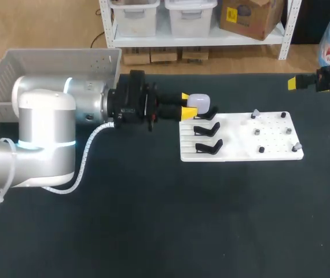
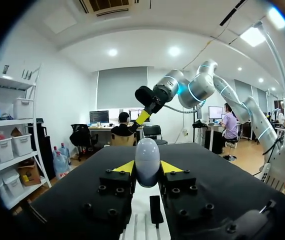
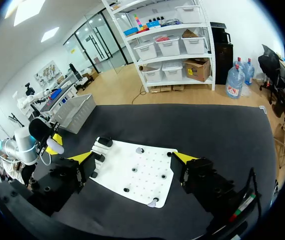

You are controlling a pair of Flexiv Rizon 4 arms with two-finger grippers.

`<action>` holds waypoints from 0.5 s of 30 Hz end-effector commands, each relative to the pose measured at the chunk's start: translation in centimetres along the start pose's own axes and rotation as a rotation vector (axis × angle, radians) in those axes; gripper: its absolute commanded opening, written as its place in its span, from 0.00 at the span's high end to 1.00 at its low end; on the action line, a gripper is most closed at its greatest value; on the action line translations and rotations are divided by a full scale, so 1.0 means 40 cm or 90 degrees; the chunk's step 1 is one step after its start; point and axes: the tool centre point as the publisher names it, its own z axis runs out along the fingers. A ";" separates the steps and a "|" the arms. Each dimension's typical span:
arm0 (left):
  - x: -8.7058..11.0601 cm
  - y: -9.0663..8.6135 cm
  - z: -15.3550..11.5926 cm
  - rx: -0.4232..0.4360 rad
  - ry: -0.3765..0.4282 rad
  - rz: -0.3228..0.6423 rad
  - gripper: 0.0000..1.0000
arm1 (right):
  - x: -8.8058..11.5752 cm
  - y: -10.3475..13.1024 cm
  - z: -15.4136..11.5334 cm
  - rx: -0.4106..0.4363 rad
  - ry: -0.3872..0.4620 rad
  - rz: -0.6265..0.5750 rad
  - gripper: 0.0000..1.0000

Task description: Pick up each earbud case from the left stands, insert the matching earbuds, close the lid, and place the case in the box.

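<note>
Gripping the earbud case point(image 2: 147, 157) between its two yellow tips, the left claw point(image 1: 185, 105) is closed on the pale, egg-shaped shell, which stands upright in the pinch. The hold looks to be at the fingertips only, on a smooth rounded body. I judge the main risk to be the case squirting out or twisting if the squeeze is uneven or the lift sudden.

Just under the claw's tips sits the top black stand point(image 1: 206, 114). Dragging the case sideways rather than up could snag it there and shove the white board point(image 1: 240, 153). Whether the case is clear of that stand cannot be told. Two more black stands point(image 1: 207, 130) beside the claw are bare.

Farther ahead, the small pieces point(image 1: 257, 132) on the board are too small to identify as earbuds. Behind the claw, the arm partly hides the grey box point(image 1: 55, 61). Well beyond the board, the right claw point(image 3: 134, 158) hangs with its fingers wide apart, holding nothing.
</note>
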 end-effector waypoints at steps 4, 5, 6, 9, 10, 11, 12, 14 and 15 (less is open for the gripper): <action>0.001 -0.004 0.001 -0.004 0.000 0.001 1.00 | 0.036 0.035 0.002 -0.011 0.023 -0.038 0.00; 0.001 -0.004 0.001 -0.004 0.000 0.001 1.00 | 0.046 0.044 -0.002 -0.010 0.029 -0.050 0.00; 0.001 -0.004 0.001 -0.004 0.000 0.001 1.00 | 0.055 0.054 -0.010 -0.011 0.034 -0.060 0.00; 0.001 -0.004 0.001 -0.004 0.000 0.001 1.00 | 0.083 0.098 -0.043 -0.014 0.037 -0.078 0.00; 0.001 -0.004 0.001 -0.004 0.000 0.001 1.00 | 0.089 0.113 -0.055 -0.023 0.036 -0.079 0.00; 0.001 -0.004 0.001 -0.004 0.000 0.001 1.00 | 0.098 0.131 -0.067 -0.023 0.038 -0.090 0.00; 0.001 -0.004 0.001 -0.004 0.000 0.001 1.00 | 0.106 0.150 -0.078 -0.024 0.039 -0.095 0.00; 0.001 -0.004 0.001 -0.004 0.000 0.001 1.00 | 0.122 0.189 -0.092 -0.035 0.042 -0.104 0.00; 0.001 -0.004 0.001 -0.004 0.000 0.001 1.00 | 0.127 0.202 -0.095 -0.038 0.044 -0.108 0.00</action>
